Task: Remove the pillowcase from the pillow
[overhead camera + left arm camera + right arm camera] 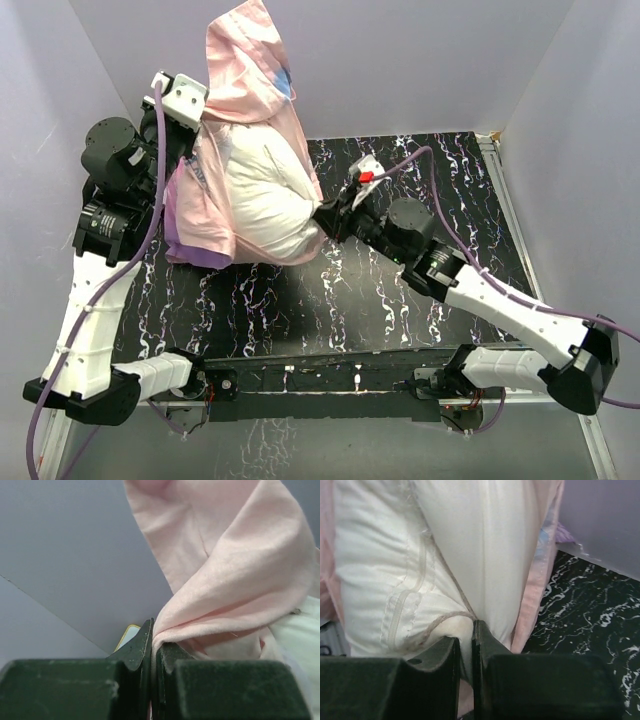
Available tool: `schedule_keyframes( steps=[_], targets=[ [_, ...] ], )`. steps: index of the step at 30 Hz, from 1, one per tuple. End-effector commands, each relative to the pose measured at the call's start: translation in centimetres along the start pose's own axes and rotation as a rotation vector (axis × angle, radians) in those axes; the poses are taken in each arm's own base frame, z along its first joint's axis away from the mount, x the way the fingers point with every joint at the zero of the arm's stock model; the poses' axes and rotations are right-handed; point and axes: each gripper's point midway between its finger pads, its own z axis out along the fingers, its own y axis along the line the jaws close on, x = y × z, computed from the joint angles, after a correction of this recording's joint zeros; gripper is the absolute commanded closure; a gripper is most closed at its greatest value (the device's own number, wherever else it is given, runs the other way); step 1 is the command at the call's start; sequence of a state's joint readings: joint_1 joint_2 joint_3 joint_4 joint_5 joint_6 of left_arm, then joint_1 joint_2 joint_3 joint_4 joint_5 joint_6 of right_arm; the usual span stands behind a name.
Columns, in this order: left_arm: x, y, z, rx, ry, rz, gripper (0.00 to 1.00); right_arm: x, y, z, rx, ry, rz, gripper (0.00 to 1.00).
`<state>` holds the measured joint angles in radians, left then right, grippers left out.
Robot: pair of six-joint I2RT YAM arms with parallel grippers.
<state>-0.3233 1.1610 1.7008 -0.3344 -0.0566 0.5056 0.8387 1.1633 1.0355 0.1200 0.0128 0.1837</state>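
You have the soft fabric pillowcase (pixel 245 70) raised over the far left part of the table. It is pale pink on its inside, with a purple-pink printed outside showing along its lower hem. It is turned largely inside out and peaked like a hood.

In it sits the plump white stuffed pillow (pixel 265 195). The sack covers its upper end, while its lower, right-hand bulk bulges out of the open mouth down toward the tabletop. Whether it rests there you cannot tell.

Your left gripper (pixel 152 647) has its jaws pinched tight on a fold of the pale pink cloth, high at the sack's left side. Your right gripper (pixel 466 637) is clamped on a corner of the pillow at its seam, with the pink hem just beside it on the right.

Under both lies the black tabletop with white marble veining (pixel 400 300). Pale grey walls (pixel 400 60) close in the table behind and at both sides, and the sack's peak rises in front of the back one. In the left wrist view a small yellow-rimmed thing (pixel 127 632) shows past the fingertip; you cannot tell what it is.
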Motion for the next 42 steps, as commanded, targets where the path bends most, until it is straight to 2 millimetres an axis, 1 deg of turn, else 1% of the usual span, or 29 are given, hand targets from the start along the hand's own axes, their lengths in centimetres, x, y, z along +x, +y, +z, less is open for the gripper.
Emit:
schedule_keyframes(
  steps=[1,4,5,7,8,9,11,13,15,16,18,21,23,25,26,28,29,31,33,35,36,38,42],
  targets=[
    [-3.5,5.8,-0.2,-0.276,-0.125,-0.047,1.0,0.7,1.8,-2.5,-0.109,0.022,-0.032,0.92],
    [-2.3,4.4,1.6,-0.229,-0.093,-0.097,1.0,2.3,2.1,-3.8,-0.133,0.054,-0.025,0.92],
    [-1.9,3.6,2.1,-0.192,-0.085,-0.122,1.0,2.6,2.3,-4.2,-0.147,0.062,-0.027,0.92],
    [-1.6,0.6,2.9,-0.045,-0.074,-0.179,1.0,3.4,2.3,-4.3,-0.151,0.101,-0.029,0.91],
    [-1.2,-1.2,3.1,0.038,-0.052,-0.228,1.0,3.0,2.2,-4.3,-0.143,0.104,-0.033,0.8],
    [-0.7,-2.8,3.2,0.11,-0.026,-0.271,1.0,2.1,2.2,-4.1,-0.135,0.093,-0.04,0.69],
    [0.2,-5.7,3.3,0.235,0.021,-0.345,1.0,-1.2,2.2,-3.8,-0.115,0.026,-0.057,0.51],
    [1.1,-7.5,3.3,0.3,0.06,-0.402,1.0,-4.5,2.2,-3.5,-0.092,-0.043,-0.071,0.39],
    [1.9,-8.7,3.2,0.344,0.091,-0.431,1.0,-7.4,2.0,-3.0,-0.059,-0.087,-0.077,0.23],
    [2.3,-9.2,3.1,0.364,0.106,-0.441,1.0,-8.7,2.0,-2.8,-0.046,-0.102,-0.079,0.17],
    [2.7,-9.8,2.8,0.388,0.121,-0.45,1.0,-10.8,2.0,-2.5,-0.03,-0.119,-0.082,0.09],
    [2.9,-10.3,2.5,0.413,0.133,-0.446,1.0,-12.7,1.6,-1.8,0.017,-0.124,-0.072,0.02],
    [2.8,-10.3,2.3,0.422,0.131,-0.44,1.0,-13.4,0.7,-1.1,0.075,-0.116,-0.052,0.02],
    [2.7,-10.3,2.2,0.426,0.129,-0.428,1.0,-13.5,-0.1,-0.1,0.135,-0.087,-0.043,0.01],
    [2.8,-10.4,2.1,0.43,0.13,-0.427,1.0,-13.9,-0.4,0.4,0.154,-0.088,-0.043,0.02],
    [2.9,-10.5,2.1,0.433,0.134,-0.424,1.0,-14.3,-0.1,1.5,0.145,-0.092,-0.038,0.02],
    [2.9,-10.5,2.0,0.433,0.133,-0.424,1.0,-14.5,0.4,2.0,0.121,-0.094,-0.035,0.02],
    [2.9,-10.4,1.9,0.429,0.128,-0.419,1.0,-13.7,0.7,3.2,0.1,-0.06,-0.03,0.02],
    [2.9,-10.1,1.8,0.417,0.125,-0.41,1.0,-12.2,0.8,3.8,0.088,-0.007,-0.023,0.02],
    [2.8,-9.9,1.6,0.412,0.119,-0.397,1.0,-10.6,1.2,3.4,0.057,0.017,-0.01,0.01],
    [2.7,-9.9,1.4,0.413,0.114,-0.393,1.0,-10.0,1.5,2.7,0.042,0.015,0.01,0.02],
    [2.7,-10.0,1.3,0.417,0.11,-0.391,1.0,-8.3,1.7,1.9,0.019,0.027,0.04,0.02],
    [3.0,-10.2,1.7,0.422,0.114,-0.389,1.0,-5.2,1.6,1.3,0.011,0.082,0.067,0.02]
  ],
)
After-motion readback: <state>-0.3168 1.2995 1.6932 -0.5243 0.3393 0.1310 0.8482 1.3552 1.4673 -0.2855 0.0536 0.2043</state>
